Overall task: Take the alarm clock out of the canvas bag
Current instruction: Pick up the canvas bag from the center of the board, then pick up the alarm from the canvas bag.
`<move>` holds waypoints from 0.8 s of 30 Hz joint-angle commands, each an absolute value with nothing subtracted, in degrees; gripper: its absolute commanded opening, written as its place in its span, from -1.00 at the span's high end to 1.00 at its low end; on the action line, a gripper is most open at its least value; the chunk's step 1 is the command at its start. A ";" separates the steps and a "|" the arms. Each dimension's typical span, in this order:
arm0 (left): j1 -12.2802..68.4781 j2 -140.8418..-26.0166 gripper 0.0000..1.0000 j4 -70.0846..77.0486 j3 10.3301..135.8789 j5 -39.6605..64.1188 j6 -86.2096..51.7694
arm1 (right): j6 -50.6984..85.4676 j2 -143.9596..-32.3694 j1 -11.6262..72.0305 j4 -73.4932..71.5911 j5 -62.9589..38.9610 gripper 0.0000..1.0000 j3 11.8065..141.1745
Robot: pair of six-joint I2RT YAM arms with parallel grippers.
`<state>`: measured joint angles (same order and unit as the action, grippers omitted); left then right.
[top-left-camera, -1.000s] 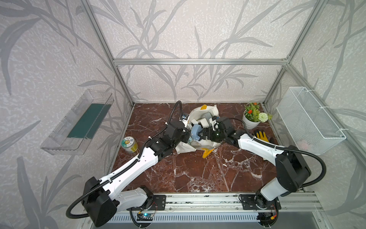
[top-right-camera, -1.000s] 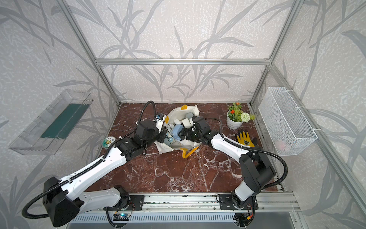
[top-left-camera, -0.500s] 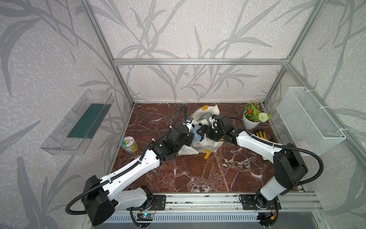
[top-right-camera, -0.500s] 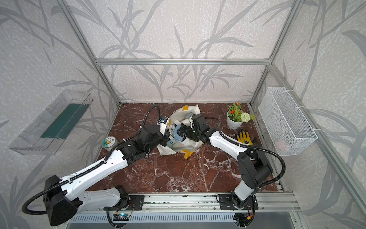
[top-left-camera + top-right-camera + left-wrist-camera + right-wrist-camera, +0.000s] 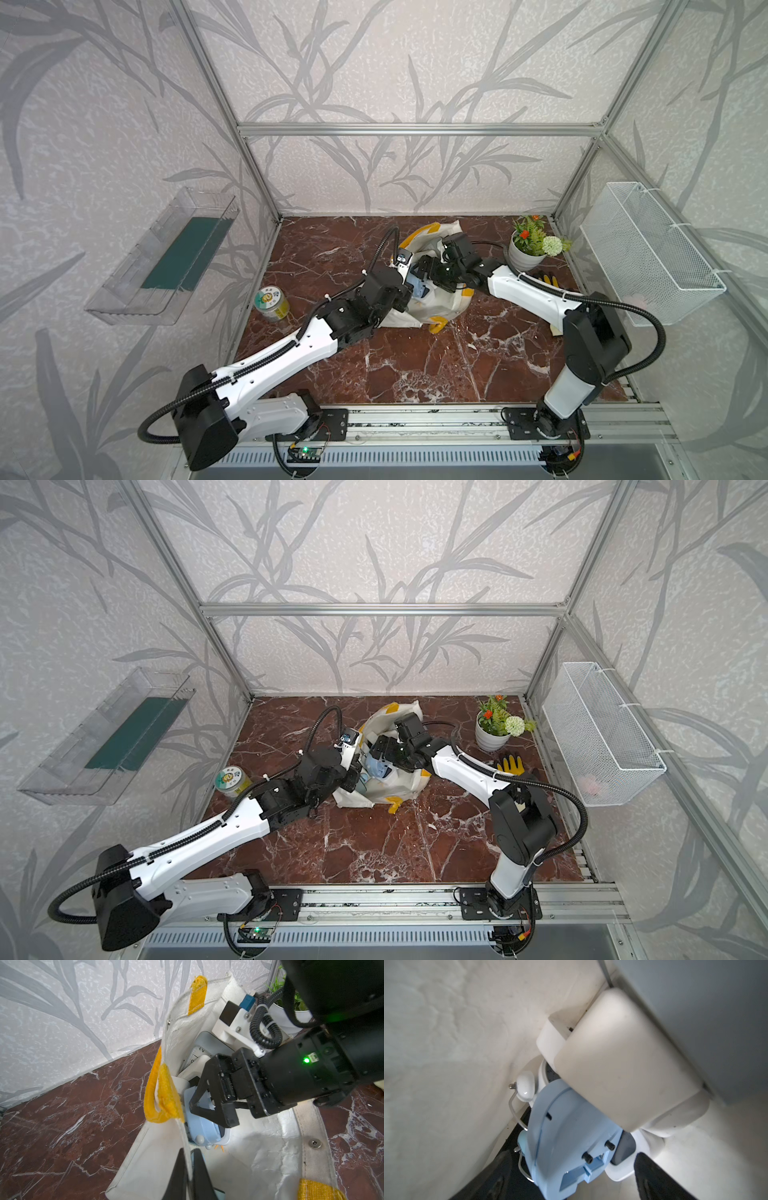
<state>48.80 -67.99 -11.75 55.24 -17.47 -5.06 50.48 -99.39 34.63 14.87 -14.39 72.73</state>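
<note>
Nearest the camera head, both arms rise from the front rail and reach across the red-brown marble table (image 5: 415, 365) toward its middle rear. On the robot's left a yellow-labelled tin (image 5: 271, 302) stands upright near the table's edge, apart from the left forearm. Beyond it the canvas bag (image 5: 440, 303) lies slumped on the table between the two wrists, its mouth gaping. The left end effector (image 5: 188, 1159) is fully closed, pinching the bag's rim between its fingers, close to one yellow loop handle (image 5: 164, 1093). The right end effector (image 5: 573, 1155) is pushed inside the bag with its jaws spread wide. Its two fingers stand on either side of the light-blue alarm clock (image 5: 571, 1136), with a gap showing at each, so it grips nothing. That clock sits inside the bag on the canvas lining, its back toward the right wrist camera, crowded against a white clock with a bell (image 5: 525, 1086) and a cream block (image 5: 623, 1064). Farther back on the robot's right, a yellow glove (image 5: 512, 764) lies flat beside the right forearm. Behind it a white pot of leaves and flowers (image 5: 525, 257) stands near the rear corner. On the side walls hang a white wire basket (image 5: 648, 253) at the right and a clear plastic tray (image 5: 166, 262) at the left.
</note>
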 commanded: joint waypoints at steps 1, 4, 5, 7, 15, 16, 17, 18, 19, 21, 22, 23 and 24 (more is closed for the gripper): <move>50.09 -67.80 1.00 -6.77 55.46 -17.57 -4.36 | 51.27 -100.74 35.38 17.77 -12.90 -0.86 75.07; 50.36 -67.85 1.00 -6.73 55.76 -17.69 -3.71 | 50.54 -102.22 36.04 19.84 -11.67 -0.86 77.14; 50.46 -67.93 1.00 -6.77 55.79 -17.76 -3.54 | 50.43 -102.69 36.14 20.25 -11.46 -0.86 77.67; 50.62 -68.03 1.00 -6.85 55.95 -17.81 -3.26 | 50.81 -103.60 36.21 20.54 -11.42 -0.86 78.45; 51.55 -68.28 1.00 -7.38 56.60 -18.26 -1.72 | 51.25 -105.47 36.78 22.59 -10.15 -0.86 81.22; 51.64 -68.38 1.00 -7.29 56.69 -18.23 -1.50 | 51.23 -106.05 36.79 23.24 -9.89 -0.85 81.83; 51.68 -68.38 1.00 -7.23 56.70 -18.27 -1.35 | 51.19 -106.46 36.74 23.63 -9.85 -0.83 82.14; 51.74 -68.38 1.00 -7.15 56.70 -18.28 -1.40 | 51.28 -106.84 36.74 24.17 -9.61 -0.77 82.45; 51.77 -68.31 1.00 -7.14 56.60 -18.36 -1.33 | 51.01 -107.03 36.69 24.64 -9.25 -0.71 82.53; 51.77 -67.94 1.00 -7.12 56.41 -18.72 -1.36 | 50.46 -107.03 36.65 25.15 -9.02 -0.61 82.38; 51.72 -67.78 1.00 -7.05 56.26 -19.01 -1.39 | 50.29 -106.97 36.57 25.54 -8.94 -0.56 82.06; 51.77 -67.61 1.00 -7.08 56.17 -19.26 -1.24 | 50.29 -106.79 36.45 25.68 -8.84 -0.52 81.69; 51.77 -67.35 1.00 -7.10 56.01 -19.35 -1.31 | 50.27 -106.51 36.36 25.62 -8.88 -0.47 80.97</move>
